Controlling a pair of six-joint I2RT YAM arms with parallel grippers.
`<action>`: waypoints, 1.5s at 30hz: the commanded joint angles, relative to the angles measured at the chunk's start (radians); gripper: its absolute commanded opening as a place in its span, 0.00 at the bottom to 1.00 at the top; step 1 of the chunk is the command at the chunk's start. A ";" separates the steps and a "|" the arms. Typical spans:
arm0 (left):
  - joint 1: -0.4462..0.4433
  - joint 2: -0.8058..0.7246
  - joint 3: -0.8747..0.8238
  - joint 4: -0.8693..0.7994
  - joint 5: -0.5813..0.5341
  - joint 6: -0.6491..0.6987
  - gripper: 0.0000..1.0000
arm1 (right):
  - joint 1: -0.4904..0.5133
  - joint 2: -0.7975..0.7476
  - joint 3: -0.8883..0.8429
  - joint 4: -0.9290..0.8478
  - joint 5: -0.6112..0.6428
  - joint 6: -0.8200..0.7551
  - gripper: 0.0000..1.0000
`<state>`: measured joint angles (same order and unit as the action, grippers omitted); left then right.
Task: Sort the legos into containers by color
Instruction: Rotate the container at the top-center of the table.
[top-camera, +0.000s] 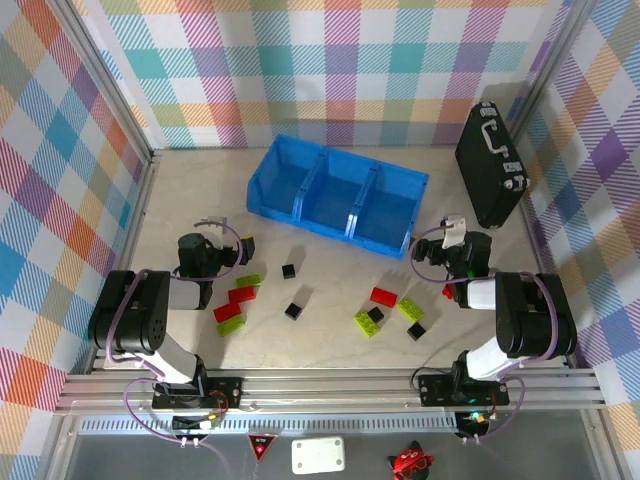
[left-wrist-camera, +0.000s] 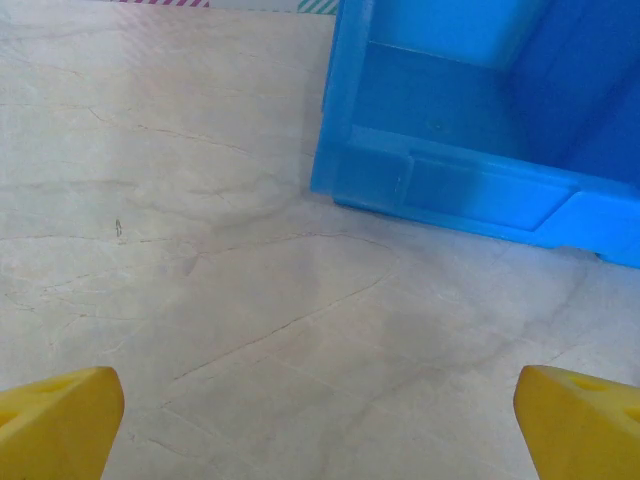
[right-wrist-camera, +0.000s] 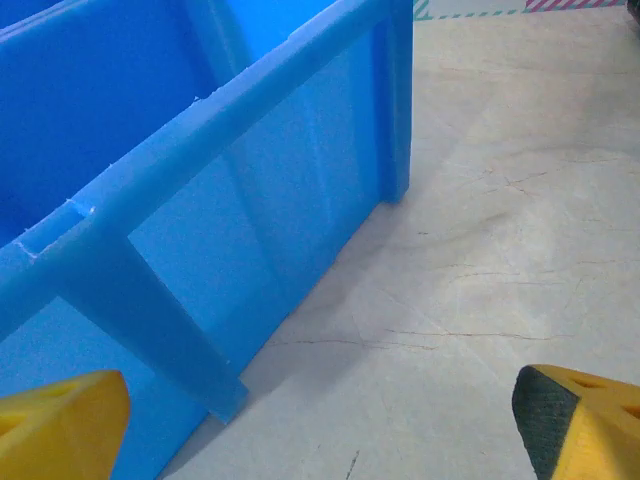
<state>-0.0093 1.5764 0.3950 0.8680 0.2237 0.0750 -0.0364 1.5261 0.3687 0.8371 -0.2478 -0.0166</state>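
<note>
Left hand (left-wrist-camera: 320, 425) released at 8 o'clock of blue bin (top-camera: 335, 185), right hand (right-wrist-camera: 320, 420) released at 4 o'clock, legos (top-camera: 383, 296) scattered at 6 o'clock

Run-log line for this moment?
legos: loose on table, none binned | blue bin: untouched | left gripper: open, empty | right gripper: open, empty

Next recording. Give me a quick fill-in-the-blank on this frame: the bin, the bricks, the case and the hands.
1. The blue bin is divided into ___ compartments.
2. The loose legos are red, lime-green and ___.
3. The black case stands on the robot's ___ side.
4. The left hand and the right hand are both ___.
Missing words: three; black; right; open.
</note>
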 joint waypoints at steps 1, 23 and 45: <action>0.009 0.007 0.000 0.034 0.006 -0.003 1.00 | 0.000 0.006 0.022 0.028 -0.030 -0.022 0.99; 0.008 0.007 0.000 0.034 0.006 -0.003 1.00 | 0.000 0.006 0.023 0.026 -0.031 -0.021 0.99; -0.101 -0.229 0.152 -0.458 -0.235 -0.035 1.00 | 0.001 -0.329 0.159 -0.555 0.033 0.047 0.99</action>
<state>-0.0948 1.3922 0.4763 0.6010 0.0772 0.0711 -0.0360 1.2438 0.4831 0.4736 -0.2230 -0.0059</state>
